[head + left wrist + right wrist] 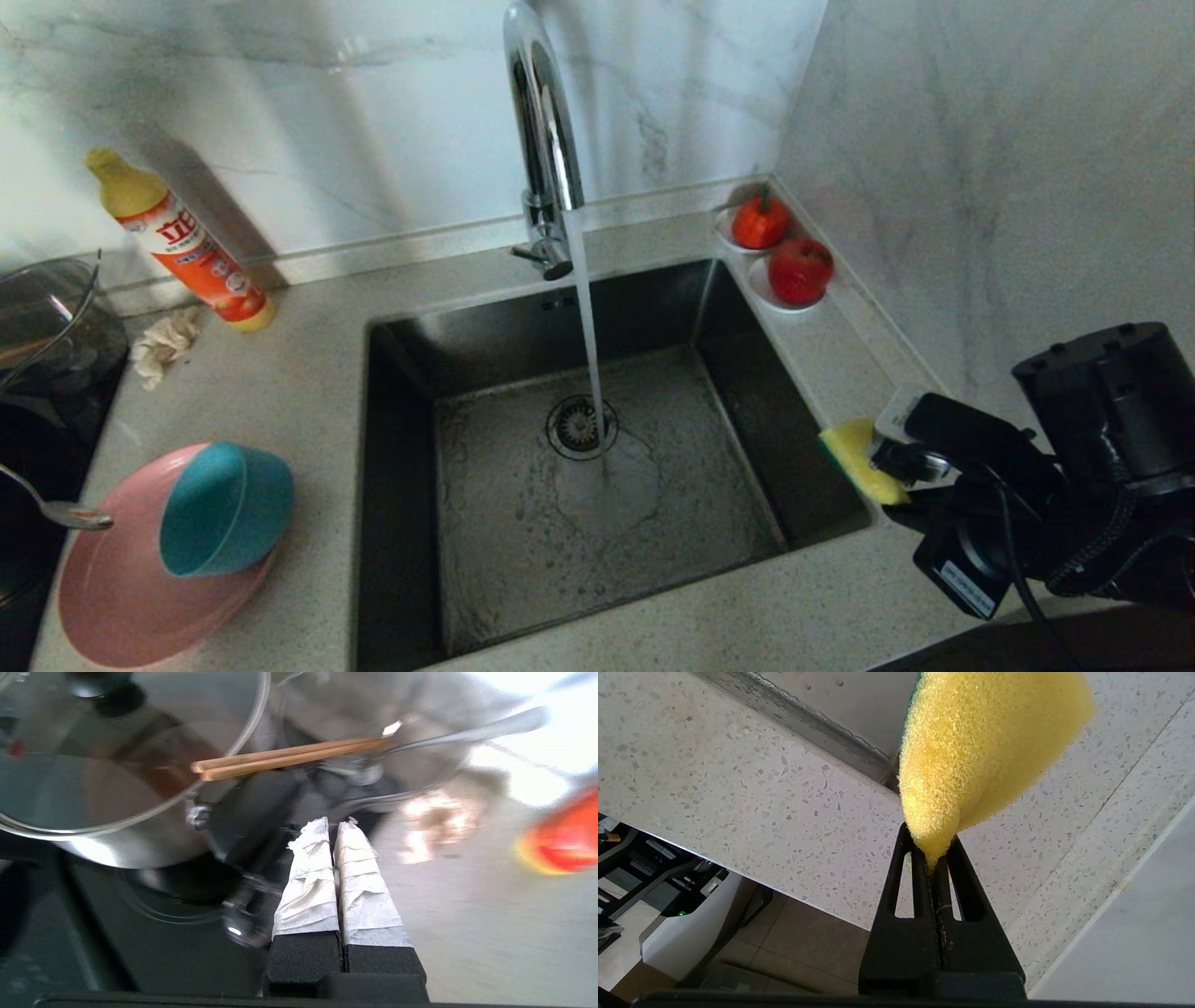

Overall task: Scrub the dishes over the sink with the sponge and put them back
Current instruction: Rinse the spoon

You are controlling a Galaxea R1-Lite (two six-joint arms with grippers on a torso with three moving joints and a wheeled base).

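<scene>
The pink plate lies on the counter left of the sink. The teal bowl rests tipped on its side on the plate. The silver spoon has its bowl end at the plate's left rim, and its handle runs off the view's left edge. My right gripper hovers at the sink's right rim, shut on one corner of the yellow sponge. My left gripper is outside the head view. Its taped fingers are shut over the black stove's edge with nothing seen between them.
Water runs from the chrome tap onto the drain. An orange soap bottle and a beige rag sit at the back left. Two saucers with red fruit stand in the back right corner. A glass pot with chopsticks stands on the stove.
</scene>
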